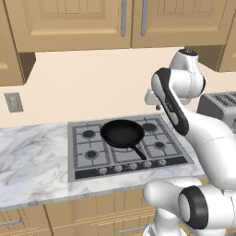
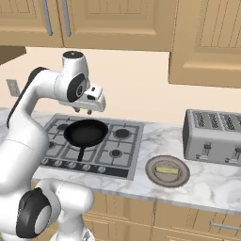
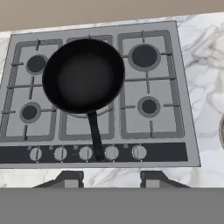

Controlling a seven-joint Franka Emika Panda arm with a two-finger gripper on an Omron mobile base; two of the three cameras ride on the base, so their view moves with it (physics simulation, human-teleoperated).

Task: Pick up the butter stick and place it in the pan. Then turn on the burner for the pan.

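Marble counter [image 2: 141, 181] w/ gas cooktop [image 2: 123, 150], simulated kitchen. Gripper [image 2: 83, 111] is held high over cooktop, above the pan [image 2: 85, 132]; its fingertips [image 3: 70, 178] are judged spread apart, nothing pinched. Butter stick [image 2: 167, 169] is seen on round plate [image 2: 153, 175], approx. 4 o'clock from gripper in right base view, well apart; long axis runs roughly 9–3. Count: butter stick x1, pan x1, plate x1, toaster [image 2: 214, 136] x1, burners x5, knobs x5.

1 pan [image 3: 83, 74], 5 knobs [image 3: 85, 153], perhaps 5 burners [image 3: 144, 56]

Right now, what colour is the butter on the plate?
Pale yellow; the butter stick shows best in the right base view.
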